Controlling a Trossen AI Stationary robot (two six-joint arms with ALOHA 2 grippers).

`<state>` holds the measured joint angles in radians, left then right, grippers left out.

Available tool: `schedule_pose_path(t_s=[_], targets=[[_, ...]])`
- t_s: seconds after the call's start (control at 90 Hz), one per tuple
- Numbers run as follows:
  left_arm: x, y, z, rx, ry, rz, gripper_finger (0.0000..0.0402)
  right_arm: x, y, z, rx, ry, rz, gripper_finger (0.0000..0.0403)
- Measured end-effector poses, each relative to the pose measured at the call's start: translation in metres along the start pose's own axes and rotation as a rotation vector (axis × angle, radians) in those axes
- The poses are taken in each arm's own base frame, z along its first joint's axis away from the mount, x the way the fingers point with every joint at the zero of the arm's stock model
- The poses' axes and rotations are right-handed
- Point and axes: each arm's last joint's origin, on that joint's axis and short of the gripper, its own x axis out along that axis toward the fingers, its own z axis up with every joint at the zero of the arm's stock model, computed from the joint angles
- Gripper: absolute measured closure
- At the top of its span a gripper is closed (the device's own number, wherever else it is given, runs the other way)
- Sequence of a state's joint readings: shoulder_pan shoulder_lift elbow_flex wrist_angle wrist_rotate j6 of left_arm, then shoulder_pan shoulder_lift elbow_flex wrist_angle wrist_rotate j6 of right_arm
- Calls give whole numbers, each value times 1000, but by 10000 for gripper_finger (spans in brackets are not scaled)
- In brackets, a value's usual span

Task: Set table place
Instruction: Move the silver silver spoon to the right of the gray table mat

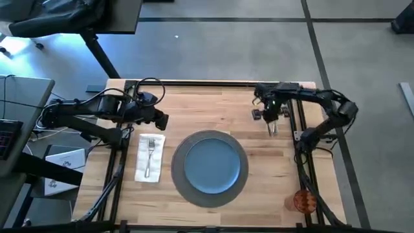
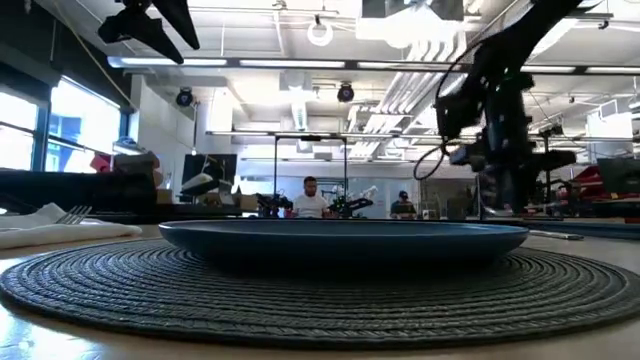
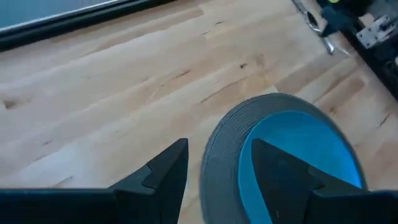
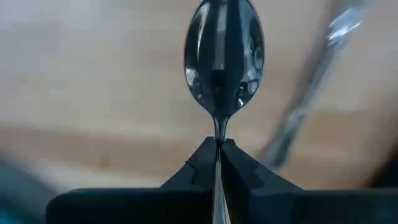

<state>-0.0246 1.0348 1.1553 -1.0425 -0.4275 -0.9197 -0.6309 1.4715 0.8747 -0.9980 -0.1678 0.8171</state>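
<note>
A round blue plate lies on a dark woven mat in the middle of the pale wood table. To its left, a silver fork lies on a white napkin. My left gripper hovers open above the table, just beyond the napkin's far end. My right gripper is at the far right and is shut on a silver spoon. An orange cup stands at the near right corner. My right gripper pinches the spoon's thin neck, just behind the bowl, between its two fingertips. The handle runs back along the fingers and shows between them. The bowl sticks out past the tips, clear of the table.
A second silver piece of cutlery lies blurred on the wood beyond the spoon. The black frame rails run along the table's left and right sides. Bare wood shows to the right of the mat and at the far middle.
</note>
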Motion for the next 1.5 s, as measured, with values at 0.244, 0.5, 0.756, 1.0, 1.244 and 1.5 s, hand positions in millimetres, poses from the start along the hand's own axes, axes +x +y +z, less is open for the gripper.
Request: schedule_pose_path(t_s=[0.244,0.5,0.756,1.0,1.244,1.5], targets=[[0,0,-1,130,22,-20,241,9,30,-89,45,18,50,403],[0,-1,-2,236,46,-44,241,39,51,-178,181,44,80,403],[0,-1,-2,286,62,-63,241,71,58,-217,196,46,49,403],[0,-2,-2,304,72,-75,241,73,55,-209,176,-28,9,403],[0,-2,-2,296,73,-74,241,78,51,-195,158,-41,-12,403],[0,-2,-2,248,72,-71,241,78,51,-193,112,-41,-12,351]])
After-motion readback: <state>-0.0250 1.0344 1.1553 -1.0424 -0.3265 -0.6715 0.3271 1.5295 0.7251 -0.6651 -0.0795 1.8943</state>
